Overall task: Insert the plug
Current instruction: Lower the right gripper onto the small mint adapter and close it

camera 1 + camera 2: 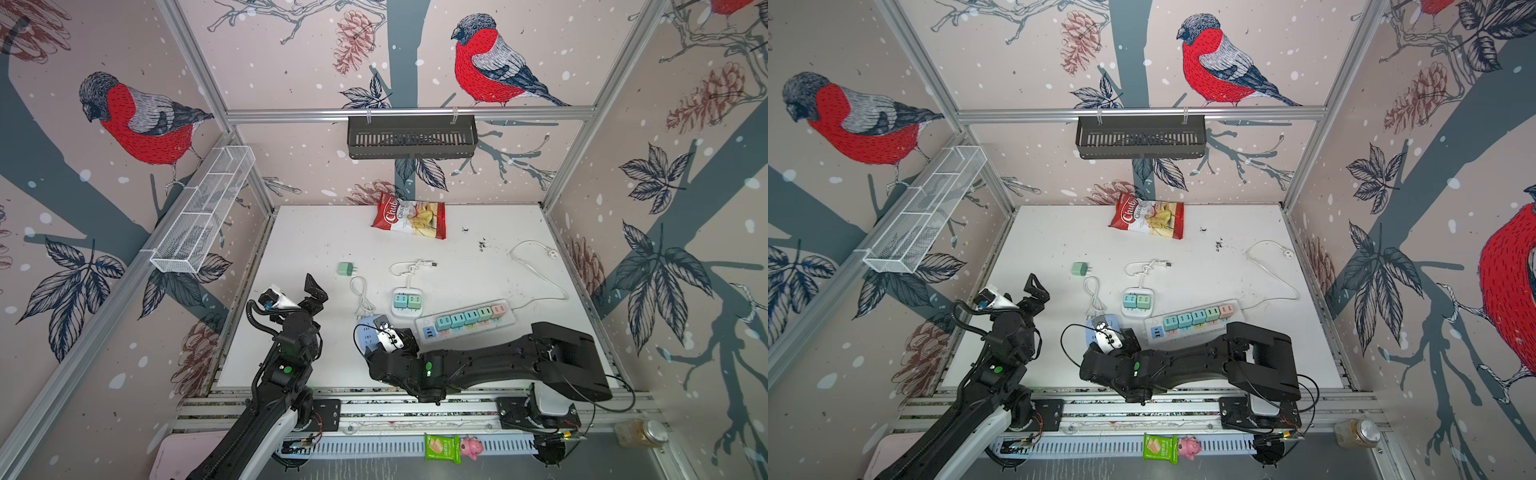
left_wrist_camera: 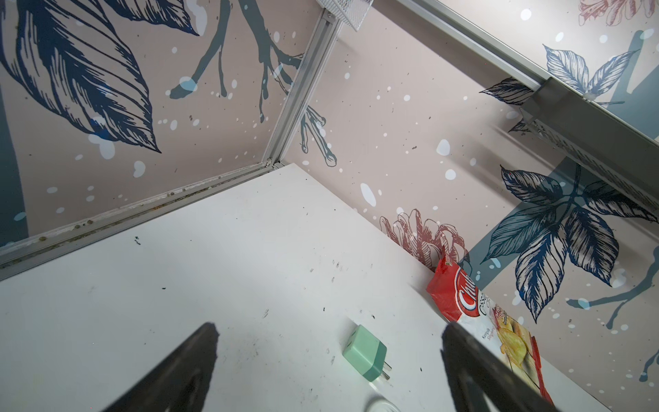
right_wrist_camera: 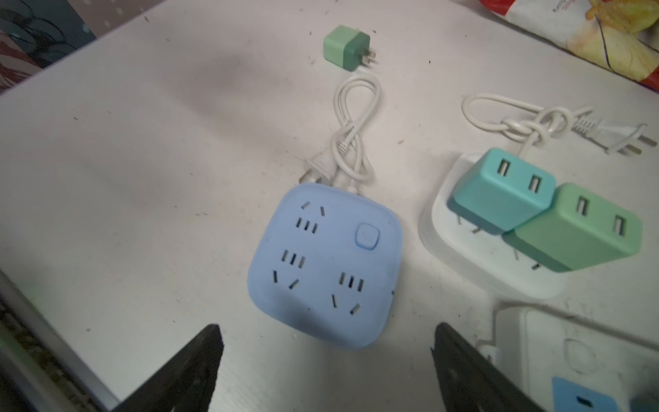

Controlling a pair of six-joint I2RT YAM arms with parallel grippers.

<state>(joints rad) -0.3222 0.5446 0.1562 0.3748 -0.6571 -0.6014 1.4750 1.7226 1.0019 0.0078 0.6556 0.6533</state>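
Long strip [image 1: 419, 322] holds five adapters [image 1: 470, 318]; small white block [image 3: 463, 257], two. Green plug [image 3: 347, 46] lies loose on its side, prongs bare. Left claw [image 2: 330, 328], right claw [image 3: 327, 327]: spread wide, gripping nothing.

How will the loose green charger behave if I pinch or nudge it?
The green charger looks like a hard, boxy shell, so it is probably rigid and light. Lying on a flat face, it should slide rather than roll when nudged. Its smooth sides might slip under a loose pinch.

Green plug [image 1: 1080, 269] lying loose, right pincer [image 1: 1115, 329] over blue socket block [image 1: 1091, 330] — 5 adapters [image 1: 1198, 318] nearby
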